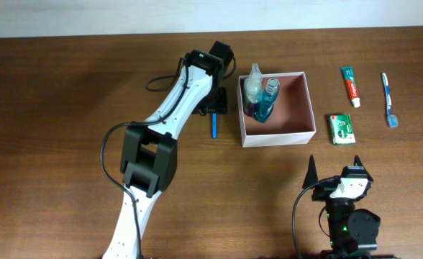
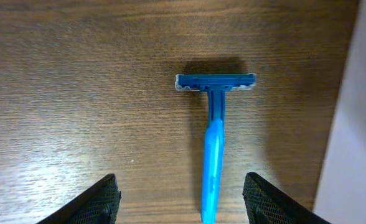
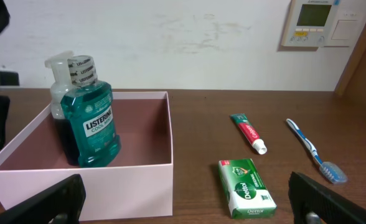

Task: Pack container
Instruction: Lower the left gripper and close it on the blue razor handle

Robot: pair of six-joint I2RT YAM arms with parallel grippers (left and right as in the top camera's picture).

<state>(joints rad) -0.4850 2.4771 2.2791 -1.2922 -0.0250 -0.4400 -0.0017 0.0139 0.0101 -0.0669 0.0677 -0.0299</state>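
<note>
My left gripper (image 2: 182, 198) is partly open and holds nothing. It hangs over the razor (image 2: 213, 149), which lies flat on the table (image 2: 77, 93). The razor's handle runs between my two fingers and its head points away from them; I do not see either finger touching it. In the overhead view the razor (image 1: 214, 126) is just beside the left wall of the container (image 1: 278, 137), outside it, and the left gripper (image 1: 217, 104) is above its far end. The container stands in the middle of the table, to the far side, with its open top up. Inside it, in the far left corner, stand a mouthwash bottle (image 3: 93, 127) and a clear bottle (image 3: 60, 87), upright and close together. My right gripper (image 3: 189, 205) is also open and empty, near the table edge, and it looks toward the container (image 3: 96, 183). To the right of the container, outside it, lie a soap box (image 3: 246, 186), a toothpaste tube (image 3: 248, 132) and a toothbrush (image 3: 310, 149), each apart from the others.
</note>
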